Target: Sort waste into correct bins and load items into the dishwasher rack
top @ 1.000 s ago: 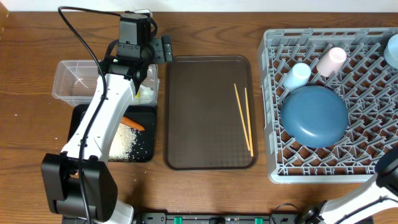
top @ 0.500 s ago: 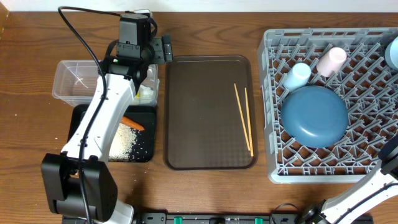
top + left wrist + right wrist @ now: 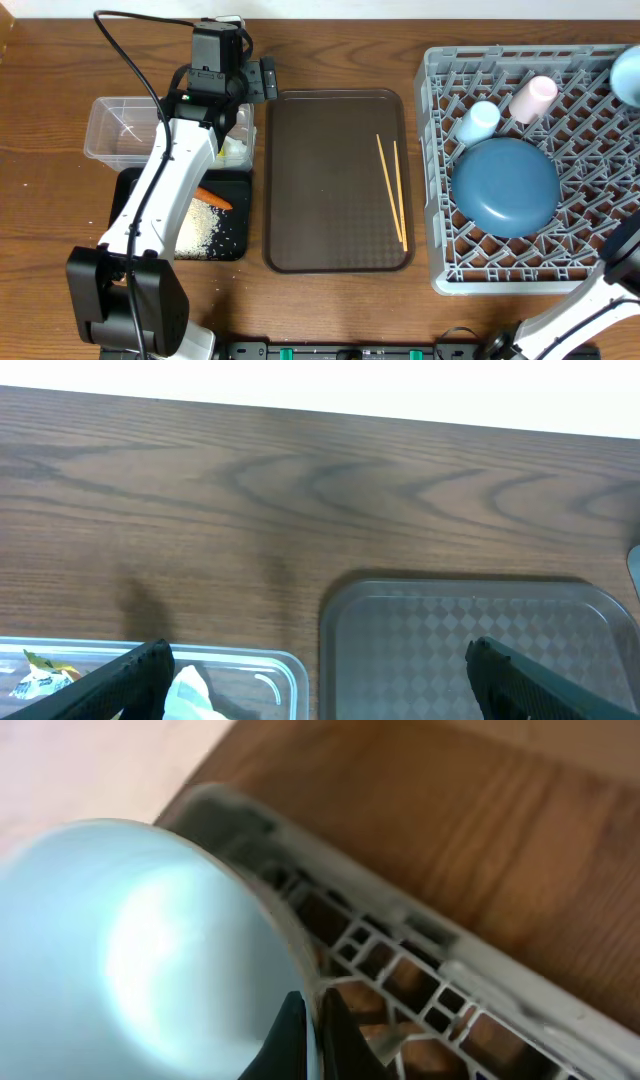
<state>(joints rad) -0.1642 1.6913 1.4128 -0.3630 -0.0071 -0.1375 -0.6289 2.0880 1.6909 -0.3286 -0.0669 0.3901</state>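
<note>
My right gripper [image 3: 312, 1005] is shut on the rim of the white bowl with the pale blue inside [image 3: 130, 950], one finger inside and one outside. The bowl [image 3: 628, 74] hangs over the far right corner of the grey dishwasher rack [image 3: 590, 250]. In the rack are the dark blue plate [image 3: 505, 187], the light blue cup [image 3: 478, 122] and the pinkish cup [image 3: 533, 98]. Two chopsticks [image 3: 392, 190] lie on the brown tray [image 3: 320, 180]. My left gripper [image 3: 325, 690] stands open over the clear tub's [image 3: 110, 125] right end, above white paper [image 3: 195, 695].
A silver-yellow wrapper [image 3: 35, 678] lies in the clear tub. The black tray [image 3: 130, 195] in front of it holds a carrot [image 3: 213, 198] and rice grains [image 3: 200, 225]. The left arm stretches over both bins. Bare wooden table surrounds the rack.
The right gripper's jaws have closed on the bowl's rim, and the bowl has shifted a little toward the back of the rack. The left arm has not moved.
</note>
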